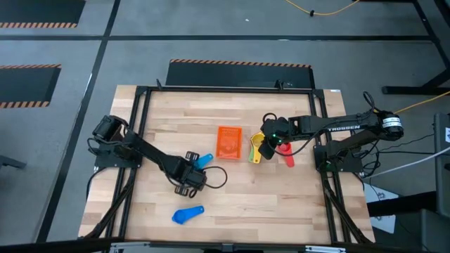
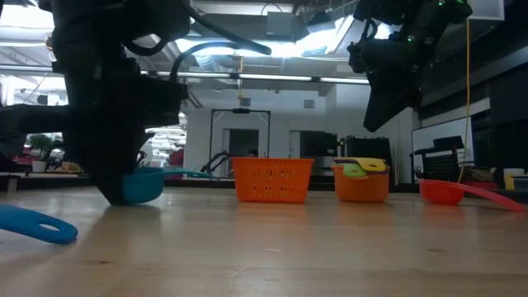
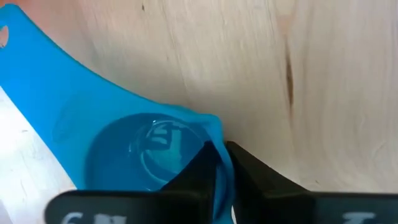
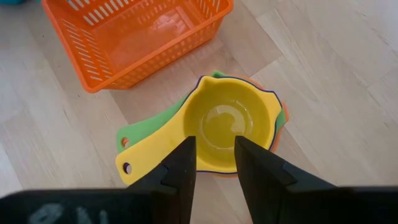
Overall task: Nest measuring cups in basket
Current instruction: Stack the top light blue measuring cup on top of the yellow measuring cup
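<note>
High view puts the orange basket (image 1: 229, 142) at the middle of the table (image 1: 281, 204), empty as the right wrist view shows it. Just to its right sits a stack of cups, a yellow cup (image 4: 233, 124) on top with green and orange ones under it, their handles pointing toward the front of the table. The right gripper (image 4: 214, 158) hangs over this stack with its fingers parted, both fingers high above the yellow cup, not yet closed on it. A red cup (image 1: 287, 157) lies just right of the stack.

On the left side the left gripper (image 1: 188, 177) is down at the table. Its fingers (image 3: 208, 171) are pinched on the rim of a light blue cup (image 3: 146, 152), whose handle runs off toward the basket. Another blue cup (image 1: 188, 214) lies alone near the front edge.

The right arm is about as near to the basket as the left, and the stack lies straight below its fingers. My guess is that the next move turns on lowering the fingers to the yellow cup, as closing now would catch nothing.
</note>
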### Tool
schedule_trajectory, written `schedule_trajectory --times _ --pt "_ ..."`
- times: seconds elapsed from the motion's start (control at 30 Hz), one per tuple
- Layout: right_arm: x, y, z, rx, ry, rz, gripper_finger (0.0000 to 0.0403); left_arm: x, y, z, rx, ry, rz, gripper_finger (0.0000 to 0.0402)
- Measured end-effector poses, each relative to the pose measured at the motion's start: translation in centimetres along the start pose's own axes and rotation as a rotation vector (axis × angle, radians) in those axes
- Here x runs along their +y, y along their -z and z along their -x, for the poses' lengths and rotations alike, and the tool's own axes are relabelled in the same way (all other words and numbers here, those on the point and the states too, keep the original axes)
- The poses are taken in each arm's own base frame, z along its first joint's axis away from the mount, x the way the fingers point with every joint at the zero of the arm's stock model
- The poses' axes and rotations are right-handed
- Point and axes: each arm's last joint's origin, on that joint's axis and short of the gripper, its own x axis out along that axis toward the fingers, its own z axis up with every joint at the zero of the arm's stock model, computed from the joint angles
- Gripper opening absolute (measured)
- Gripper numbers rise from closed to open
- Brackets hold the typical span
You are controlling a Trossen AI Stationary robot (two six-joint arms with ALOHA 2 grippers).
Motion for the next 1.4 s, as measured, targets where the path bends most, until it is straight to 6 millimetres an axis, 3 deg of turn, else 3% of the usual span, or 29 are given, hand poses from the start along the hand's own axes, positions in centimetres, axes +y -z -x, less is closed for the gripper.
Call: schedule_trajectory --times 0.4,0.63,0.93,1.4 --pt "0.0 0.0 0.0 0.000 0.000 0.000 0.0115 0.1 -0.2 0.0 -0.022 -0.043 0.002 0.0121" --pt "0.0 0.0 0.0 0.000 0.000 0.001 0.0115 0.2 -0.5 0.4 -0.010 -0.041 -0.001 0.0121" --pt "0.0 0.0 0.0 0.000 0.000 0.000 0.0115 0.6 -2.0 3.0 0.015 -0.039 0.000 0.0120" --pt "0.0 0.0 0.0 0.000 0.000 0.000 0.0115 1.2 -2.6 5.5 0.057 -0.088 0.263 0.0120"
